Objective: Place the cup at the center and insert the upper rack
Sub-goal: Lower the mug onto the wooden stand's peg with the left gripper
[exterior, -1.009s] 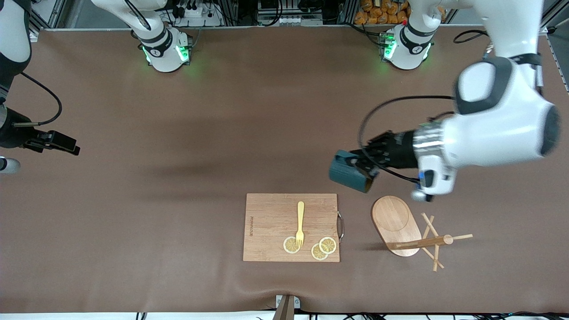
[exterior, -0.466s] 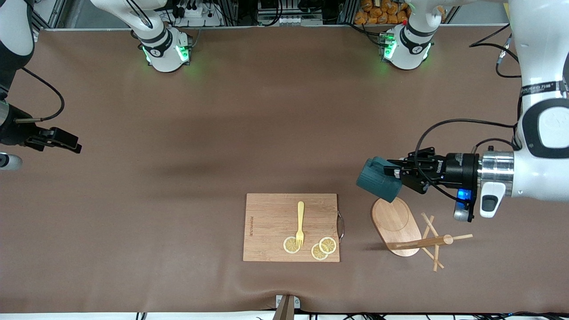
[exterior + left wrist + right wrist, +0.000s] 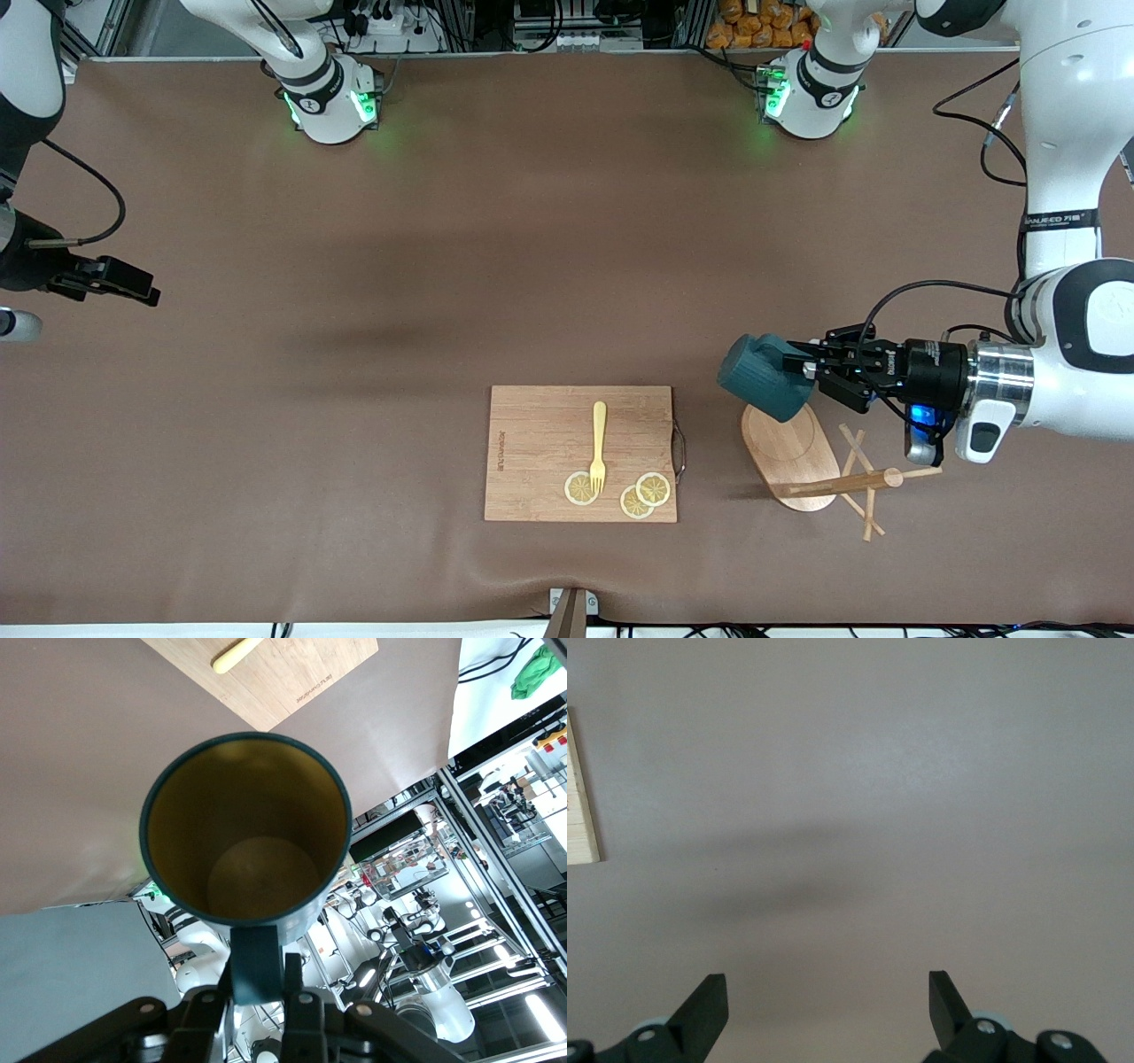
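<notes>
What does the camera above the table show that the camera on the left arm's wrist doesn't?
Only the front view shows the upper rack, the lemon slices, the whole cutting board and the waiting right hand, which hangs open over bare table. Only the left wrist view shows the cup's yellow, empty inside and the fingers pinching its handle. Both show the left hand shut on the cup, part of the board, the fork and the brown table.
</notes>
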